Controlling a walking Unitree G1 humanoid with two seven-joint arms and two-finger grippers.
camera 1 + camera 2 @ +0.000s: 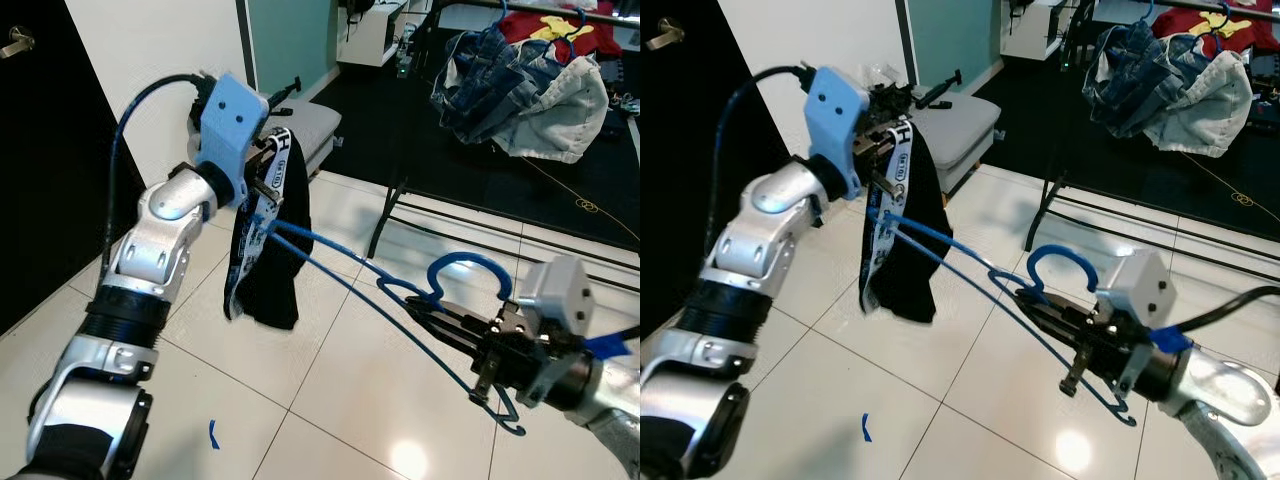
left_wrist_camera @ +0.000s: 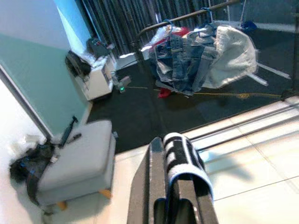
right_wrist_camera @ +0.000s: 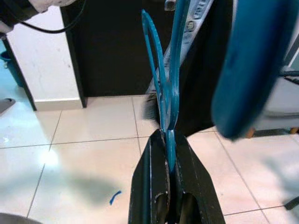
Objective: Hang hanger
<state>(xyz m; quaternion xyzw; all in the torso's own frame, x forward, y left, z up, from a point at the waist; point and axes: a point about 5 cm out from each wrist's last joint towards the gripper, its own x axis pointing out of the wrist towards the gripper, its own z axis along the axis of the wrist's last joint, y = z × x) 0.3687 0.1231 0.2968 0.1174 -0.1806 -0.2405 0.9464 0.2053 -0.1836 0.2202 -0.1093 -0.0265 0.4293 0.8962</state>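
Lower right of centre, the right gripper (image 1: 425, 312) has its two black fingers clamped on the blue wire hanger (image 1: 400, 300) just below its hook. The left gripper (image 1: 262, 190), upper left of centre, pinches the black garment with a white lettered band (image 1: 268, 255), which hangs behind the hanger's far end. A black clothes rack (image 1: 400, 190) hung with denim clothes (image 1: 520, 85) stands at upper right on the white tiled floor (image 1: 300, 400).

Glossy white floor tiles (image 1: 330, 400) with grey grout reflect a bright ceiling light near the bottom of the head views, and a small blue mark (image 1: 213, 434) sits on one tile. Farther back the floor turns to dark carpet (image 1: 480, 190). A black door (image 1: 40, 150) stands on the left beside a white wall (image 1: 150, 40) and a teal panel (image 1: 290, 35). A grey padded stool (image 1: 312, 128) sits by that wall. A black clothes rack (image 1: 400, 190) carries denim garments (image 1: 520, 90).
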